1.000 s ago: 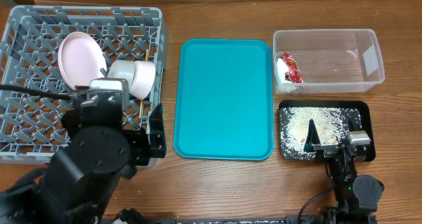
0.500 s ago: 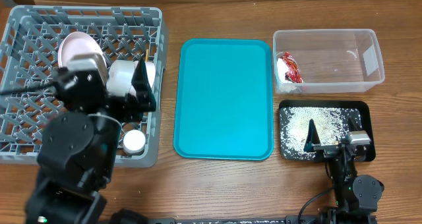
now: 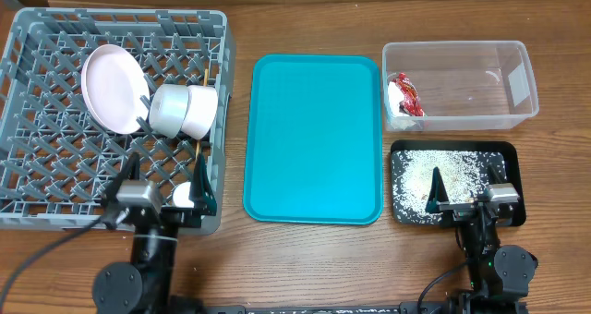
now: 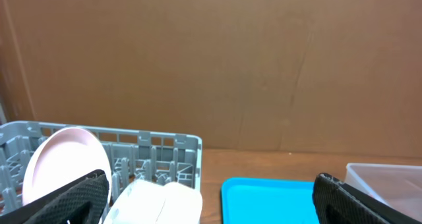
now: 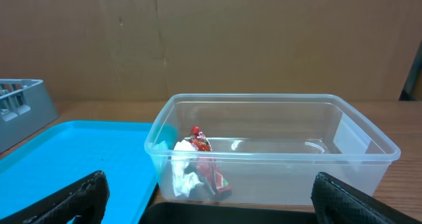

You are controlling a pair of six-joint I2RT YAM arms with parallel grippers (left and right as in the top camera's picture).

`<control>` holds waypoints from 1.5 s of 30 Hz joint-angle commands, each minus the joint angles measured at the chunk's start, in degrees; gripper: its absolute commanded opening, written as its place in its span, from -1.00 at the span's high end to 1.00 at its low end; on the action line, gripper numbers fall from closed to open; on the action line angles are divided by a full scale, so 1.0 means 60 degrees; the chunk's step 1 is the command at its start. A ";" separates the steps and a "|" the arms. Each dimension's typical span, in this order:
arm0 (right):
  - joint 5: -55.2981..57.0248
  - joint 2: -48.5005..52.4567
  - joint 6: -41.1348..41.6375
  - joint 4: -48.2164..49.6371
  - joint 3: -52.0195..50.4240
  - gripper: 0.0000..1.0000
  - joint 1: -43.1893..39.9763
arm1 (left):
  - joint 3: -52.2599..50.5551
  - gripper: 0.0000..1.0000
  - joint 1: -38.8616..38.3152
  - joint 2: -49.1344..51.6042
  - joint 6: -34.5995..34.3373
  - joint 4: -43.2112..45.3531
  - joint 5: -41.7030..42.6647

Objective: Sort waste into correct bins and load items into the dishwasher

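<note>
1. Now, from overhead: grey dish rack (image 3: 120, 18) fills the left of the tabletop (image 3: 305, 259). Teal tray (image 3: 314, 138) lies bare in the middle. Clear plastic tub (image 3: 522, 83) sits far right, with the black tray (image 3: 452, 147) just in front of it.
2. Rack contents: pink-white plate (image 3: 113, 88) stands tilted among the pegs. Right of it, the greenish-white bowl (image 3: 171, 109) and pinkish-white bowl (image 3: 203, 111) lie on their sides, touching each other. Thin wooden chopsticks (image 3: 198, 151) show only in part, running under and past the bowls.
3. Waste: crumpled red-and-white wrapper (image 3: 404, 94) rests inside the tub at its left end, against the wall. Rice grains (image 3: 452, 171) are spread across the black tray's floor.
4. Left fingers (image 4: 72, 196) are wide apart and hold nothing. They sit high over the near right corner of the rack. The wrist view looks between them at the plate, a bowl and the teal tray's edge.
5. Right fingers (image 5: 66, 201) are likewise spread wide and empty. They sit over the near part of the black tray, pointing toward the tub. The wrapper shows through the tub's clear wall.
</note>
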 commanded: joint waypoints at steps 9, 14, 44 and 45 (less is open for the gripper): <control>-0.0047 -0.0106 -0.0007 0.0058 -0.0102 -1.00 -0.0025 | -0.2736 -1.00 0.0124 -0.2218 0.0197 0.0361 0.0211; -0.0047 -0.0106 -0.0007 0.0058 -0.0102 -1.00 -0.0025 | -0.4011 -1.00 0.0124 -0.2218 0.0015 0.1577 0.0259; -0.0047 -0.0106 -0.0007 0.0058 -0.0102 -1.00 -0.0025 | -0.4583 -0.99 0.0117 -0.2167 -0.0557 0.0965 0.0255; -0.0047 -0.0106 -0.0007 0.0058 -0.0102 -1.00 -0.0025 | -0.4583 -1.00 0.0117 -0.2167 -0.0557 0.0965 0.0255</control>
